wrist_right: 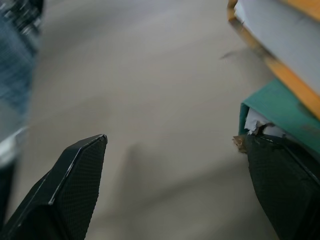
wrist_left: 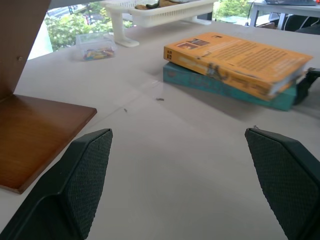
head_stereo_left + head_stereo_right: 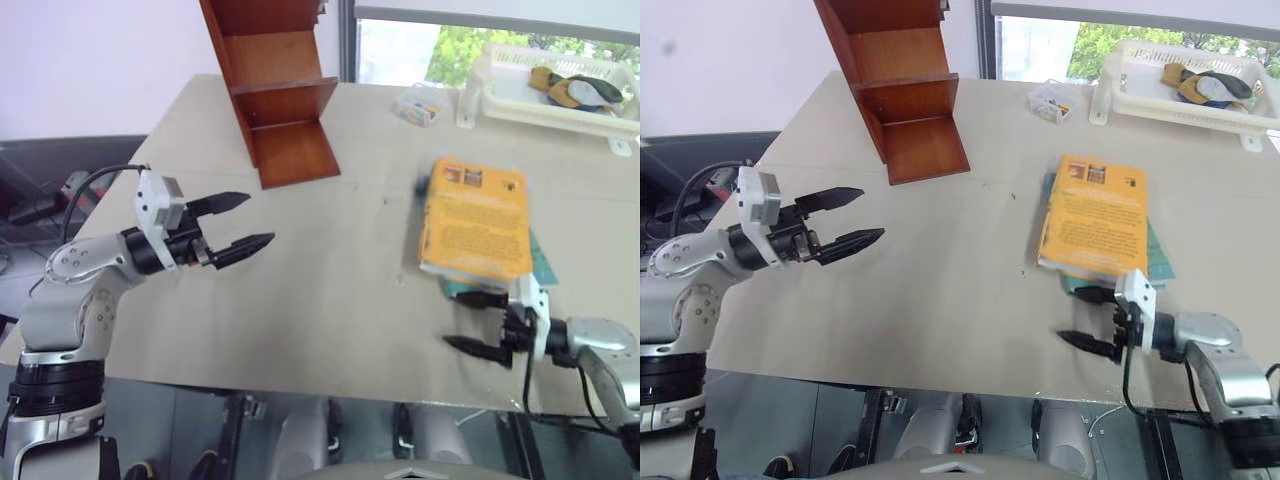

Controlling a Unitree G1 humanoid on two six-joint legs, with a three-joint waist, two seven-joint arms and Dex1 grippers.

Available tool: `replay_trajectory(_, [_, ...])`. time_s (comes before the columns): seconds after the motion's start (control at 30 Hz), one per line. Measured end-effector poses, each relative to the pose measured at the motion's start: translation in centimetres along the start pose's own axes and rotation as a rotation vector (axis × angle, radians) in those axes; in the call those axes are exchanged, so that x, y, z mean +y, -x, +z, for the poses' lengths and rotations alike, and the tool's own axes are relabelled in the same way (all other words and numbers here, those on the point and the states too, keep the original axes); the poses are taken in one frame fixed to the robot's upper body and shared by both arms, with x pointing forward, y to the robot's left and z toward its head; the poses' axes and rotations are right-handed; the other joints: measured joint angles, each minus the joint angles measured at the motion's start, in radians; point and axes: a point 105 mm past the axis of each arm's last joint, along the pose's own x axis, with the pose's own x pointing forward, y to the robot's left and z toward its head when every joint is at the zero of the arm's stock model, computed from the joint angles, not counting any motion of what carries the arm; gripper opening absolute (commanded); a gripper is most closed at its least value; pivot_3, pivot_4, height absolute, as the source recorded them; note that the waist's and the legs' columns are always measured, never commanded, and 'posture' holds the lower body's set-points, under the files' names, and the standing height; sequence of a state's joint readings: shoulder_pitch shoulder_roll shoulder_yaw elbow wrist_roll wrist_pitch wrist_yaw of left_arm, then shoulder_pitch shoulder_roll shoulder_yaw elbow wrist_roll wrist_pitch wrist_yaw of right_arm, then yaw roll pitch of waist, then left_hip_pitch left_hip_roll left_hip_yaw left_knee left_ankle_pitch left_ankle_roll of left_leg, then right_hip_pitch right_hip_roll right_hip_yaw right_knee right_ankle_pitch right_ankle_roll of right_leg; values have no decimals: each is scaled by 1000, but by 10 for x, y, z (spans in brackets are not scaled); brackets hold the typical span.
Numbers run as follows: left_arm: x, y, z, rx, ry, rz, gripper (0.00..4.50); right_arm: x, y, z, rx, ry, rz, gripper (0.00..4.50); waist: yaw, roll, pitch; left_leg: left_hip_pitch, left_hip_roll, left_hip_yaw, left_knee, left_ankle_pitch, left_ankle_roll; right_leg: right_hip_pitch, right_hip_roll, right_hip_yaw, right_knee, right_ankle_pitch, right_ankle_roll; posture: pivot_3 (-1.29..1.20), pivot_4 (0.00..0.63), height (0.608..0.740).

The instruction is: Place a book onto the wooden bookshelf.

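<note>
**A:** What are you looking at on the table (image 3: 330,300)?

**B:** You have a matte, pale grey-beige top. Toward its right edge lies the book (image 3: 477,220), a thick orange-yellow paperback, flat, with dark print, small pictures by its far edge and cream page edges. It rests on a thinner teal book (image 2: 225,87), whose edge peeks out beneath.

**A:** And the shelf?

**B:** The bookshelf (image 3: 275,85) stands near the far left corner, glossy reddish-brown wood with open tiers and a solid side panel. It is well apart from the book.

**A:** Your grippers?

**B:** Your left gripper (image 3: 235,227) hangs over the left edge, its black tapered fingers spread wide and empty, pointing toward the middle. Your right gripper (image 3: 478,322) sits at the near right corner, just beside the books' near end; its textured fingers stand apart, holding nothing, one of them close against the teal book's frayed corner.

**A:** Anything else?

**B:** At the far right corner, a white slatted plastic basket (image 3: 520,90), and a small clear box (image 3: 420,103) beside it.
</note>
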State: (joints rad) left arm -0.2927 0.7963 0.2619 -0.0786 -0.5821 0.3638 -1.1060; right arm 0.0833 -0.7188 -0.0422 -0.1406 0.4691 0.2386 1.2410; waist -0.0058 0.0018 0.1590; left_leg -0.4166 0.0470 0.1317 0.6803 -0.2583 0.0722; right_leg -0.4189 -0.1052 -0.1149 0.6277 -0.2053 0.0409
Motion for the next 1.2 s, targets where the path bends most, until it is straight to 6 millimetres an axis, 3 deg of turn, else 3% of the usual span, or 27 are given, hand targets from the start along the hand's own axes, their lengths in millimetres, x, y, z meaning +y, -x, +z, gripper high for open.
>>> replay_trajectory(0.13, [2, -2, 2, -1, -8, -5, 4493, 17, 7, -10, 64, -14, 30, 4500, 5, -2, -1, 0, 0, -1, 0, 0, 0, 0, -1, -1, -1, 0, 0, 0, 150, 712])
replay_trajectory(0.37, [0, -9, 0, -2, 0, -37, 4493, 2, 2, -14, 22, 10, -151, 4500, 7, -5, -2, 1, 1, -1, 2, 0, 0, 1, -4, -1, -1, 0, -1, 0, 150, 712])
replay_trajectory(0.57, [2, -10, -3, 8, 3, -42, 4493, -1, 20, -14, -61, -110, -264, 4500, 22, -6, -2, 0, 1, -2, 2, 0, 0, 1, -5, -2, -1, 0, -1, 0, 150, 712])
replay_trajectory(0.9, [3, -16, -3, 5, -2, -68, 4493, -1, 67, -27, 8, -205, -397, 4500, 21, -5, -2, -1, 0, -3, 2, -1, 2, 1, -4, -3, -2, 0, -1, 0, 150, 712])
replay_trajectory(1.1, [3, -17, -3, 3, 0, -72, 4493, -37, 129, -31, 66, -183, -683, 4500, 20, -4, -1, -1, 0, -2, 2, -3, 4, 1, -2, -2, -2, 0, -1, 0, 150, 712])
replay_trajectory(1.2, [2, -17, -3, 3, 0, -74, 4493, -56, 150, -10, 43, -111, -796, 4500, 17, -3, -1, -1, 1, -2, 2, -1, 1, 1, -1, -2, -1, 0, -1, 0, 150, 712])
